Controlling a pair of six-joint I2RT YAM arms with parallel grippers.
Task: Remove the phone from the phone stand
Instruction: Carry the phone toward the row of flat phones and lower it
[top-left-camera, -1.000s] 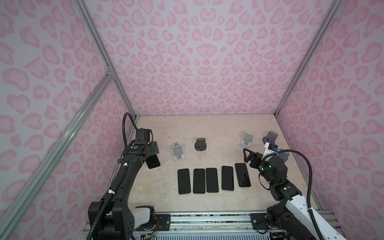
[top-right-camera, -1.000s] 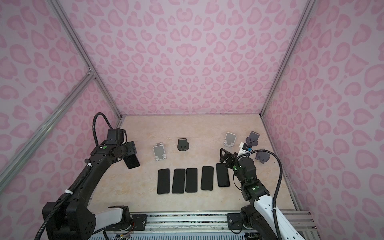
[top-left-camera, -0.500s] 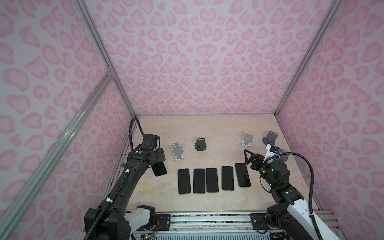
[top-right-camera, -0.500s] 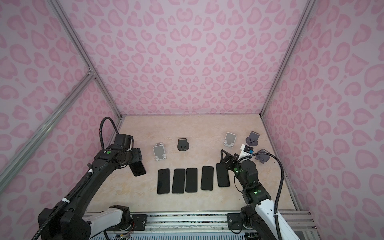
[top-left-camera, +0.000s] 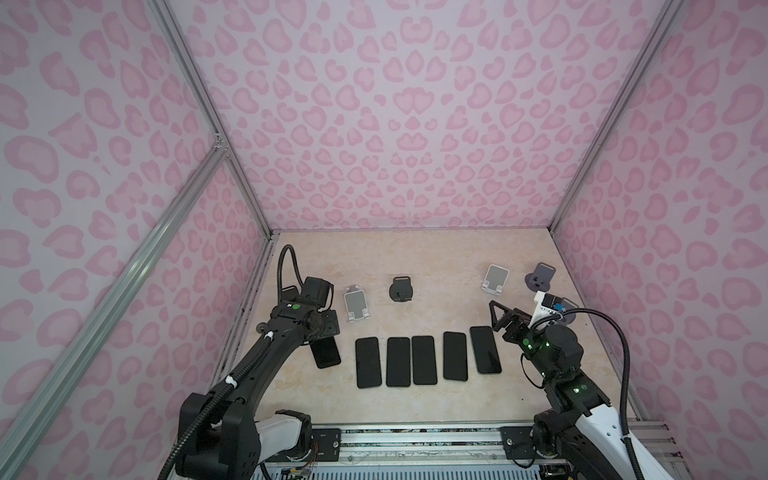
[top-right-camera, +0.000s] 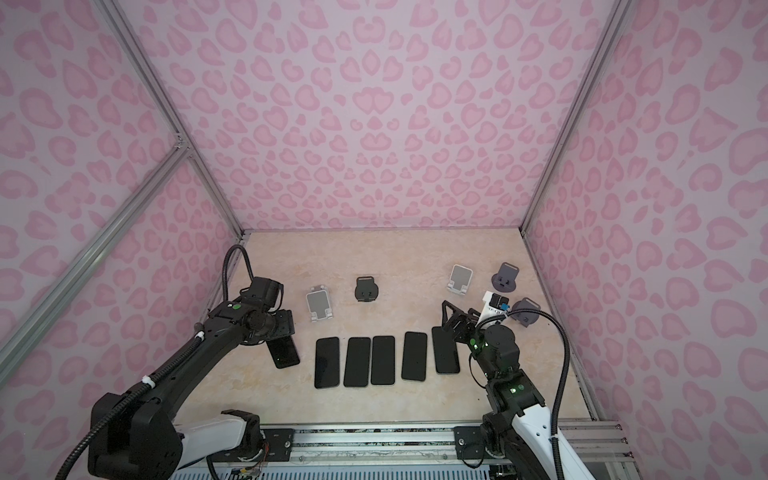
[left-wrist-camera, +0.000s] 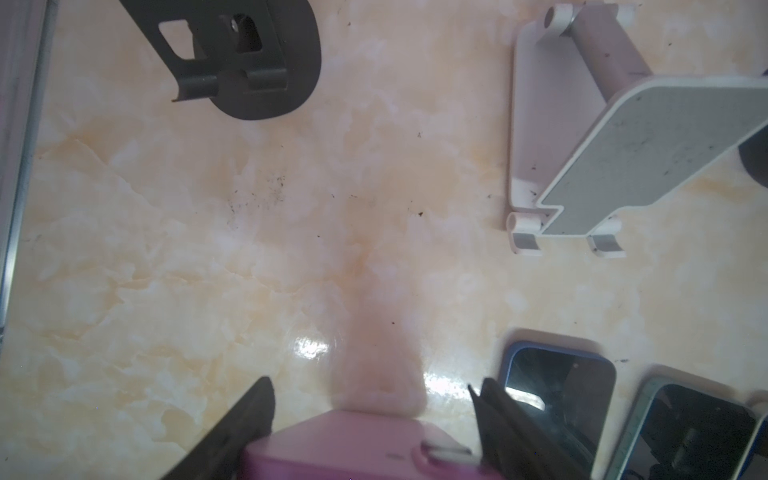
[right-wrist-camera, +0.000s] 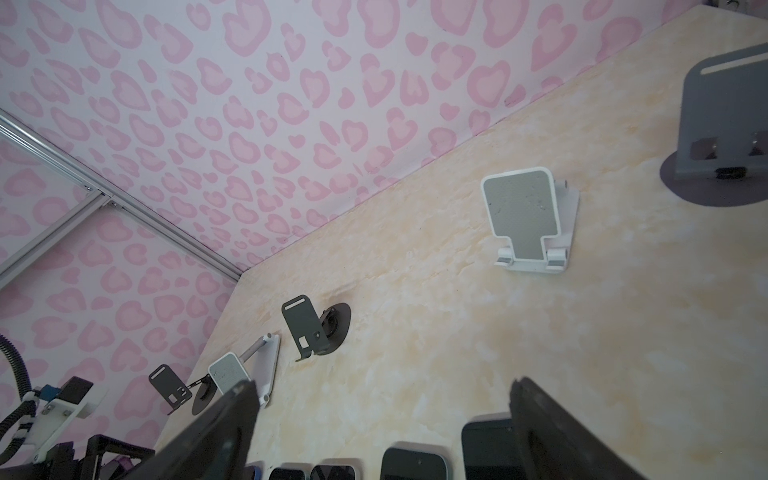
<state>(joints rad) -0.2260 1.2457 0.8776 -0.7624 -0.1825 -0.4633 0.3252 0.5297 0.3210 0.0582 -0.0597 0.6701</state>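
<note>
The phone (top-left-camera: 326, 352) has a black screen and a pink-purple case. The left gripper (left-wrist-camera: 370, 386), about three-quarters open, clamps it by its sides. It hangs tilted over the table (top-left-camera: 415, 257), just left of the row and on no stand. Five other phones (top-left-camera: 424, 360) lie flat in that row, so six in all. I count two white stands (top-left-camera: 357, 305) and four dark stands (top-left-camera: 401, 289). The right gripper (right-wrist-camera: 384, 384) is wide open and holds nothing.
</note>
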